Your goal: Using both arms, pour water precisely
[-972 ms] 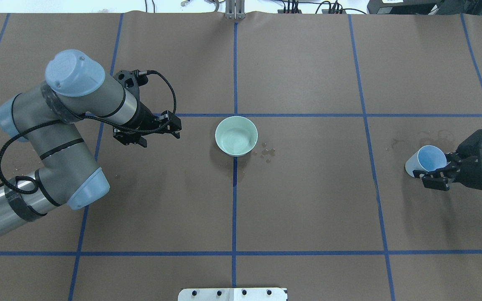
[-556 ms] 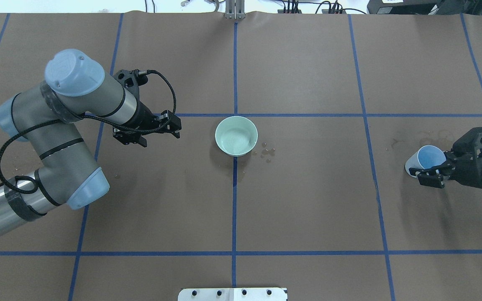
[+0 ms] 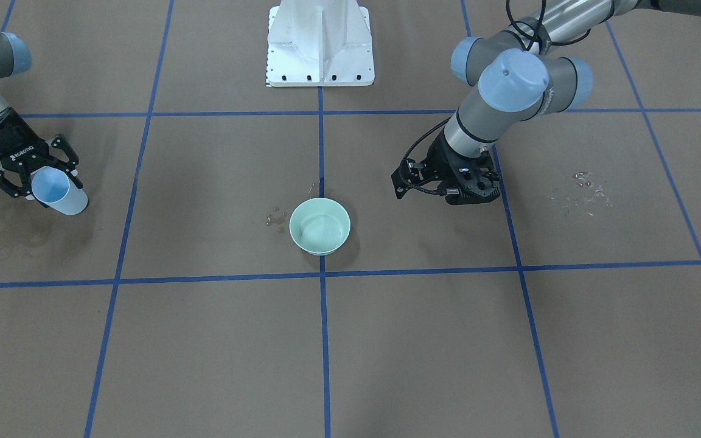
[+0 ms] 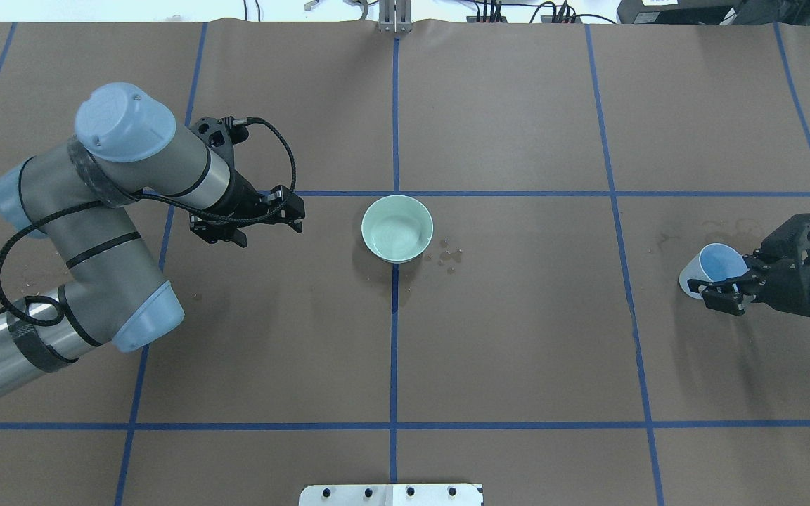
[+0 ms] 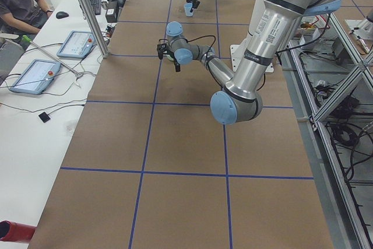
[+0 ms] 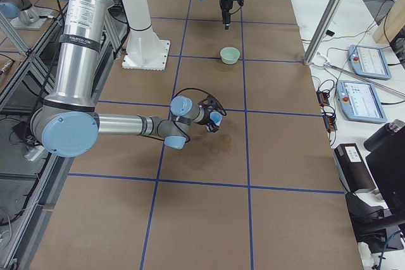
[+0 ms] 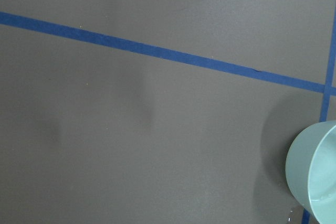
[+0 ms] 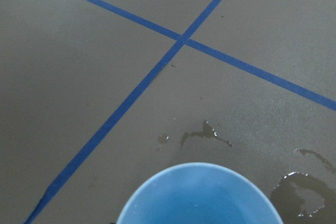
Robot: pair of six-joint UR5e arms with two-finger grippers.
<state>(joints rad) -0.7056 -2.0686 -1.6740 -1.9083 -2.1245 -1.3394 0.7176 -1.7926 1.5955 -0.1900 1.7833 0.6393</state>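
Overhead exterior view of the brown paper-covered table point(image 4: 517, 337), gridded with blue tape lines point(image 4: 394, 351), with a mint-green bowl point(image 4: 397, 228) at the centre crossing. Well apart from the bowl, at the far right, a pale blue cup point(image 4: 711, 270) pinched across its wall near the rim by the right gripper point(image 4: 699, 292), standing upright on the table, mouth up. On the bowl's other side, the left gripper point(image 4: 250, 223), pointed down over bare paper and holding nothing visible; fingers spread wide open. Water point(image 3: 321, 230) visible as a faint glossy sheen in the bottom of the bowl, as droplets point(image 4: 449, 256) just beside the bowl, and as dark wet patches point(image 8: 299, 195) on the paper close to the cup. Contents of the cup not readable, even from the right wrist view. Probably light to carry, cup and any liquid inside together, yet quick to slosh: best kept level and moved slowly. Likely thin-walled and smooth, hence slippery when wet and apt to deform under a hard squeeze. Best held across the wall at mid-height or just under the rim, with moderate force. Judged stage: cup standing clear of the bowl, no stream falling.
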